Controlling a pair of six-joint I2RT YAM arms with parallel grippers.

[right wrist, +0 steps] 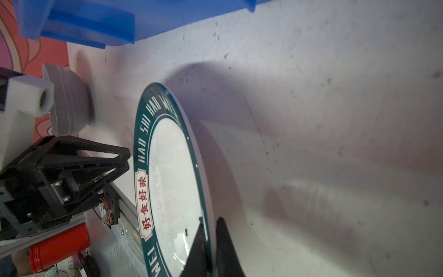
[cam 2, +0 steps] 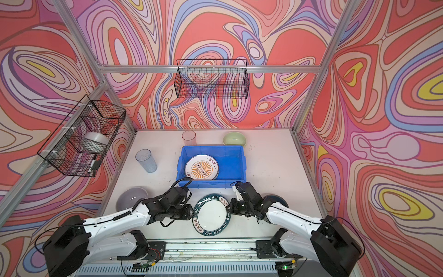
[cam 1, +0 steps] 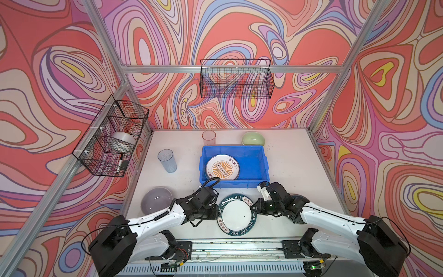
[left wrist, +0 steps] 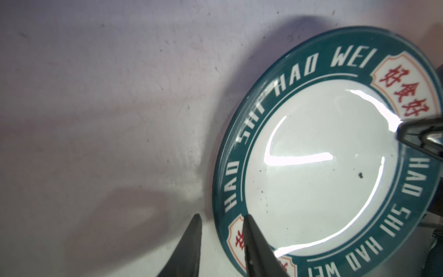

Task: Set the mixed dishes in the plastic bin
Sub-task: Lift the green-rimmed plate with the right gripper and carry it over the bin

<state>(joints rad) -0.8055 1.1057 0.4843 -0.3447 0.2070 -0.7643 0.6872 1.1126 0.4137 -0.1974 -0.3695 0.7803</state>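
The white plate with the lettered dark rim (cam 1: pixel 236 214) (cam 2: pixel 212 214) lies at the table's front between both grippers. My right gripper (cam 1: pixel 256 211) (right wrist: pixel 209 219) is shut on its right rim (right wrist: pixel 167 182). My left gripper (cam 1: pixel 217 213) (left wrist: pixel 221 217) is open, with one finger over the plate's left rim (left wrist: pixel 311 156) and one outside it. The blue plastic bin (cam 1: pixel 254 156) (cam 2: pixel 231 158) behind them holds a white plate with an orange sunburst (cam 1: pixel 222 167). Outside the bin stand a blue tumbler (cam 1: pixel 167 160), a pink tumbler (cam 1: pixel 209 138), a pale green bowl (cam 1: pixel 253 139) and a grey bowl (cam 1: pixel 156 200). A dark blue bowl (cam 2: pixel 278 199) is mostly hidden behind my right arm.
One black wire basket (cam 1: pixel 236 79) hangs on the back wall. Another (cam 1: pixel 105 153) hangs on the left wall and holds a white bowl (cam 1: pixel 123 141). A metal rail (cam 1: pixel 235 247) runs along the front edge. The bin's near wall (right wrist: pixel 84 24) is close to my right wrist.
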